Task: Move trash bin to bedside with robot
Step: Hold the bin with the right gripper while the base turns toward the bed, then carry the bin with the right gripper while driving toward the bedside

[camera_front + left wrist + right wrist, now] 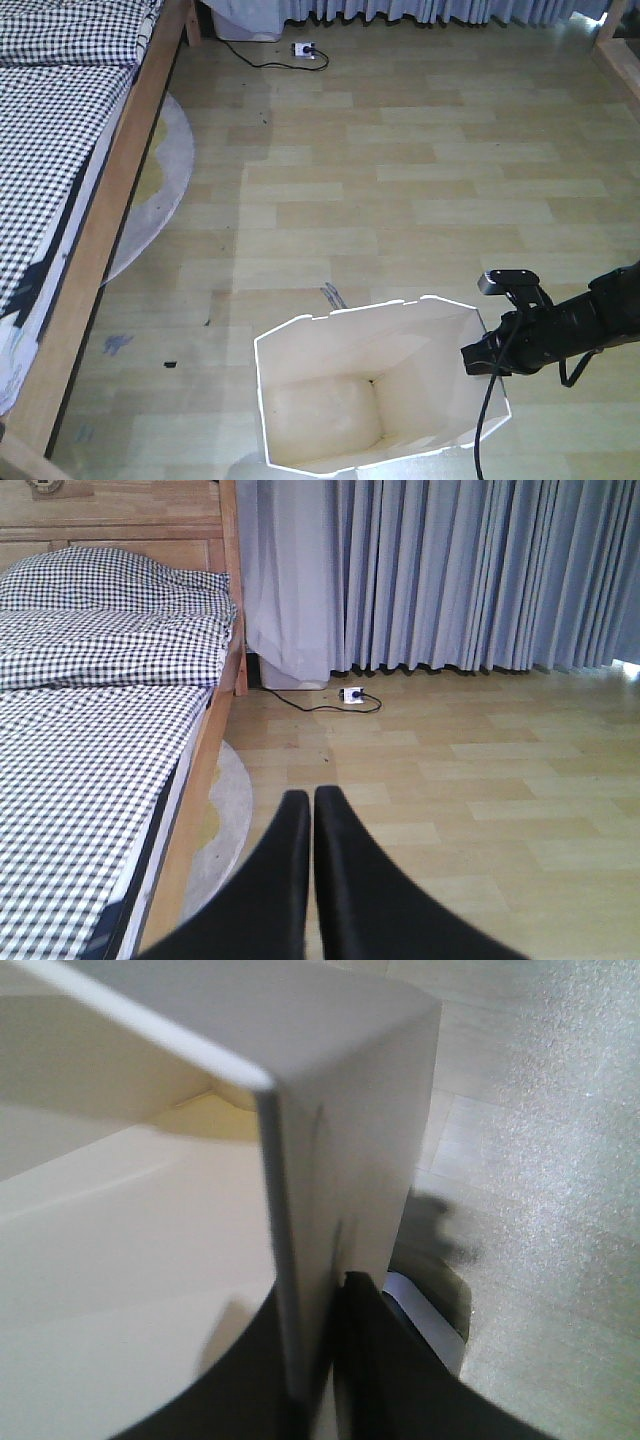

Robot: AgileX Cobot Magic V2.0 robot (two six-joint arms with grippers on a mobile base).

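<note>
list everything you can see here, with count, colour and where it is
bin: 1, cream, on the floor in front, looks empty
bed: 1, light wooden frame, black-and-white checked bedding, left side
pillow: 1, checked, at the head of the bed
rug: 1, grey, round, partly under the bed
power strip: 1, white with black cable, on the floor by the curtains
curtains: blue-grey, far wall
left gripper: 1, black, shut, holding nothing
right gripper: 1, black, shut on the bin's right wall
</note>
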